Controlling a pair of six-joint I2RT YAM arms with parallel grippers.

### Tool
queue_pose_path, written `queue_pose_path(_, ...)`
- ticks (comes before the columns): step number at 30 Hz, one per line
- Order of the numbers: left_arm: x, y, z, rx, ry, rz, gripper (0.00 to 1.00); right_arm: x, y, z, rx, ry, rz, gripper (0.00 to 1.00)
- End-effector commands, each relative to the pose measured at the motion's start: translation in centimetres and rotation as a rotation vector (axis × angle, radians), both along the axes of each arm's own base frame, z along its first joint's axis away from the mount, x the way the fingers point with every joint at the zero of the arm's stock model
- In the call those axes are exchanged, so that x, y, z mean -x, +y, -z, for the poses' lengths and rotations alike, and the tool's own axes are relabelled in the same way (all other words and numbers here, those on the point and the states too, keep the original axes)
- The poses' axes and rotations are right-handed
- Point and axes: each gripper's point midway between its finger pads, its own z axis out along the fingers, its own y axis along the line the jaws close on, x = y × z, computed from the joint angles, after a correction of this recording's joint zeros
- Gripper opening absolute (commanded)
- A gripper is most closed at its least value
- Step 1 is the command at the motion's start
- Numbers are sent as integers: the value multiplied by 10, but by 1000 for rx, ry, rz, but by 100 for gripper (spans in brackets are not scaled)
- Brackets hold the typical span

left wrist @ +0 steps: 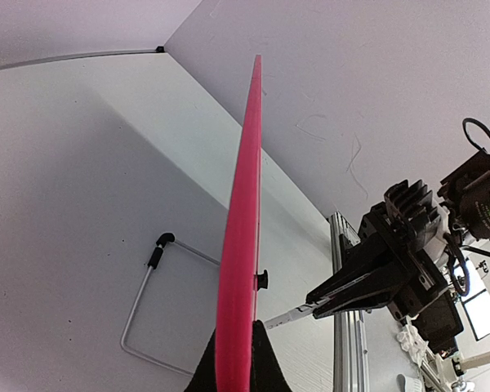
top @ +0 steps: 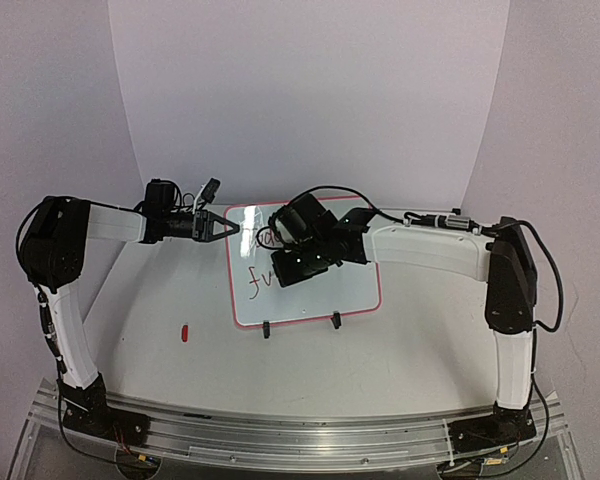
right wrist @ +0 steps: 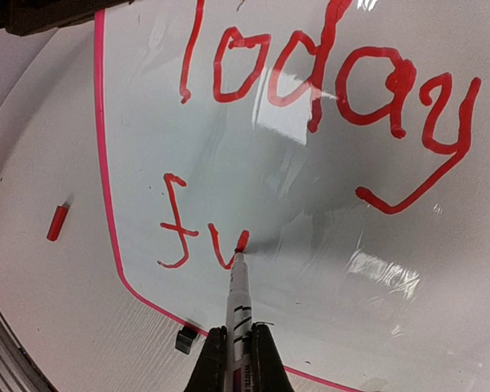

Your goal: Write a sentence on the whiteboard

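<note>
Writing on whiteboard, mid-table, standing on two black clip feet.
Nearest, front-left: red cap lying on table. Right gripper pinching marker, tip touching board at the "u"; sentence reading "Today" over "fu". Left gripper clamped on board's far-left frame edge.

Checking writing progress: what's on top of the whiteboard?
On the whiteboard, red lettering reads Today, then fu below. The marker, held by the right gripper, touches the u. From above, that gripper covers most of Today.
</note>
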Motion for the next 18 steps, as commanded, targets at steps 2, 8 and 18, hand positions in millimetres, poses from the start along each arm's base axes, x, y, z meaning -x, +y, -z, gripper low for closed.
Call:
queue_pose_path(2, -13, 0, 23, -77, -74, -76, 0, 3, -15, 20, 56, 44, 29, 0)
queue_pose_path(8, -13, 0, 23, -78, -72, -76, 0, 4, -17, 24, 65, 56, 32, 0)
queue_pose_path(18, -13, 0, 23, -78, -74, -76, 0, -1, -18, 15, 70, 18, 35, 0)
